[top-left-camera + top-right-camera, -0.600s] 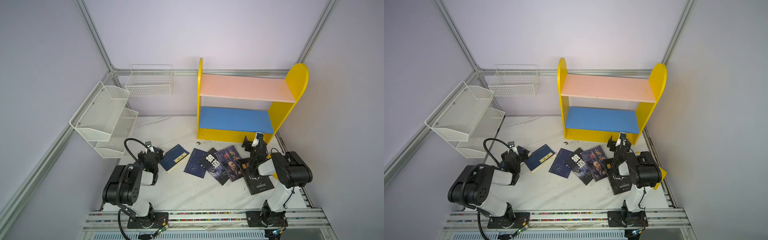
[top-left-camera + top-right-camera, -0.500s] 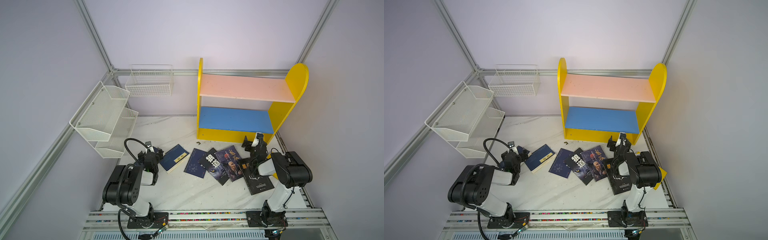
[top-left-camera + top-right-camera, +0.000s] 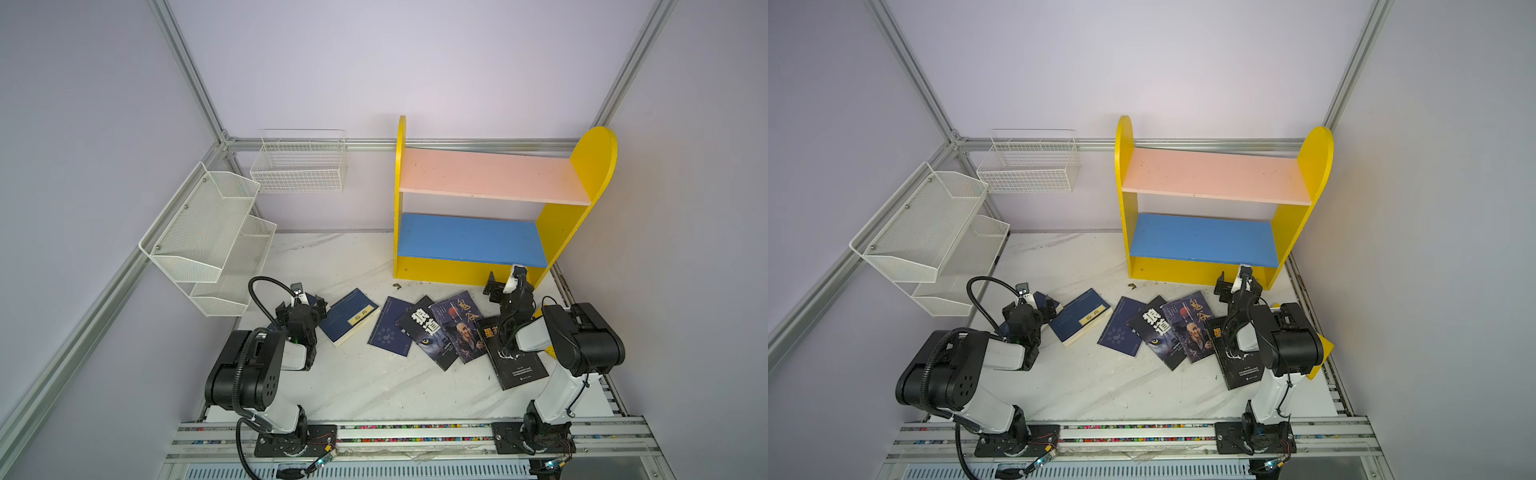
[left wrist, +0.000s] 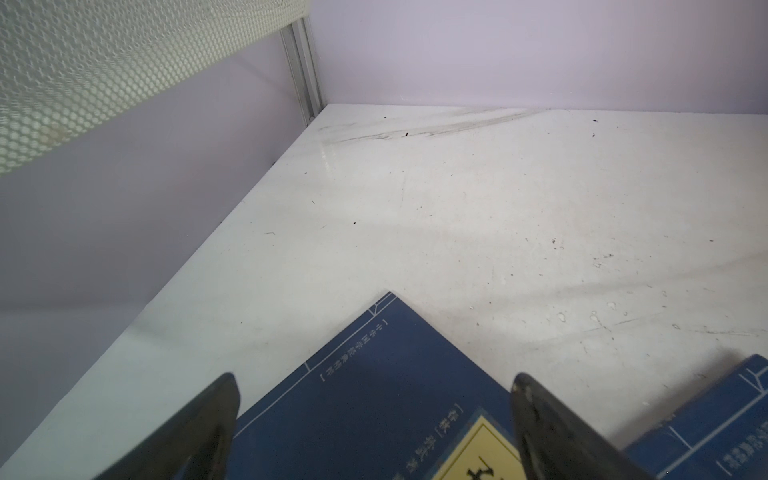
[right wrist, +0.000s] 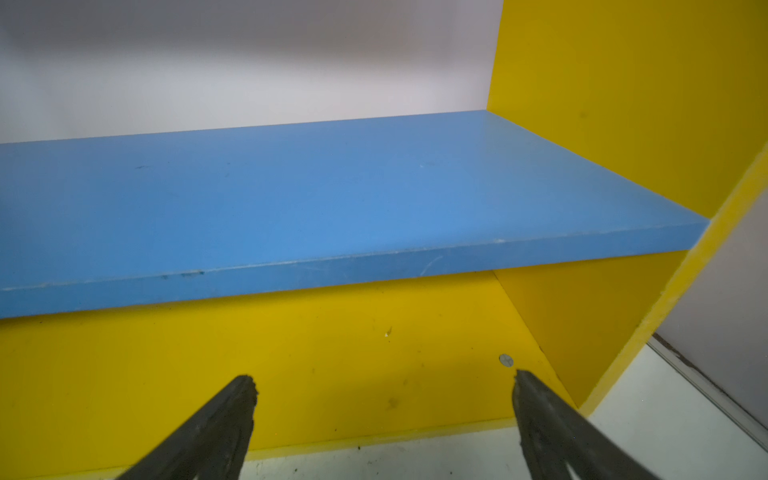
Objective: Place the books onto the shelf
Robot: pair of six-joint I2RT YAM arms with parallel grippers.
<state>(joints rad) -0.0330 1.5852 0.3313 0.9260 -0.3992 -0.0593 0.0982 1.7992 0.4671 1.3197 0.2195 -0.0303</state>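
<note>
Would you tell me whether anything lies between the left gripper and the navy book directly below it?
Nothing visible does. In the left wrist view the left gripper stands open over the navy book, and only its bare cover shows between the jaws.

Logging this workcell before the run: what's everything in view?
navy paperback books: three, navy, on white table left of centre; one under left gripper
black-covered paperback books: three, dark, overlapping, right of centre
yellow book: one, yellow, mostly hidden under right arm
two-tier wooden shelf: one, yellow sides, pink and blue boards, back right
white mesh tiered rack: one, white, left wall
white wire basket: one, white, back wall
white table: one, white, underneath everything
left gripper: one, black, open above a navy book
right gripper: one, black, open, facing shelf's base
</note>
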